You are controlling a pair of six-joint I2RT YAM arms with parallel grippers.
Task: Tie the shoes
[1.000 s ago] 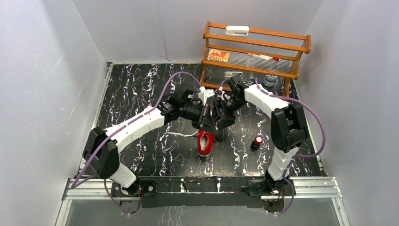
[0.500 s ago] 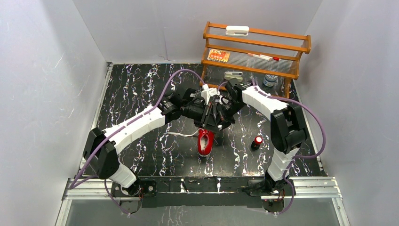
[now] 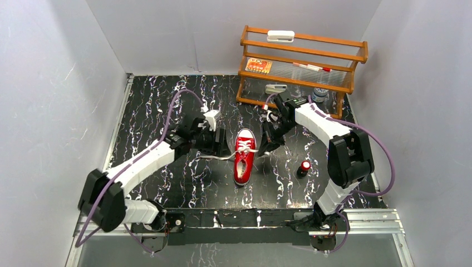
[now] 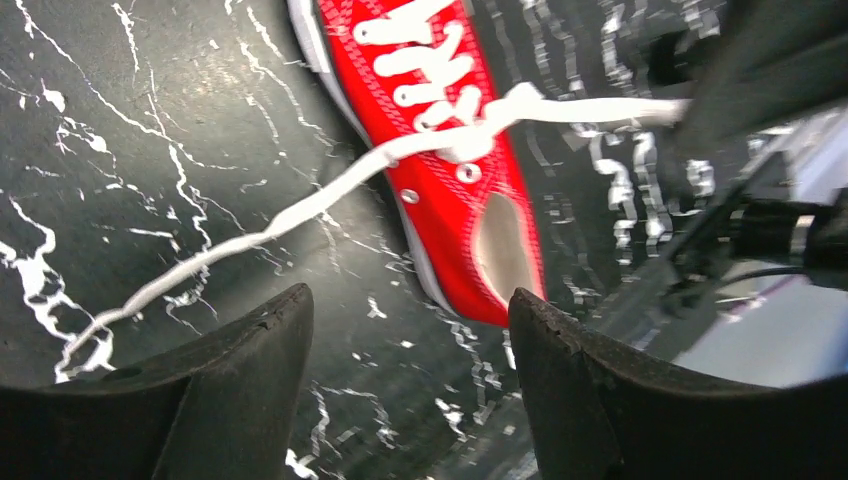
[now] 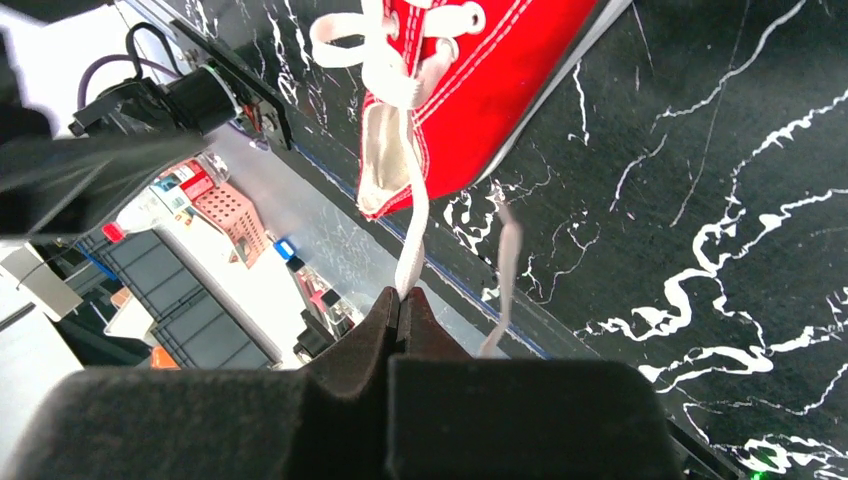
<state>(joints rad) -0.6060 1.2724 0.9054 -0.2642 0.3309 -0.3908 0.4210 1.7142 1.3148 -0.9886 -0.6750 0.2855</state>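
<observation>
Left gripper [image 4: 408, 308] backed off; right gripper [image 5: 400, 300] pinches one lace [image 5: 412, 225]; one shoe [image 3: 243, 159].

My worktop [image 3: 161, 100] is black with white marble veining, closed in by plain pale walls [image 3: 167, 33]. A wooden shelf rack [image 3: 303, 69] stands at its far right corner.

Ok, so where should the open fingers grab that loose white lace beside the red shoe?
Grab the loose lace partway along where it lies on the table, clear of the shoe. Bring the left gripper down from above, its fingers straddling it crosswise: it is thin and flat, so coming sideways would probably just push it.
</observation>
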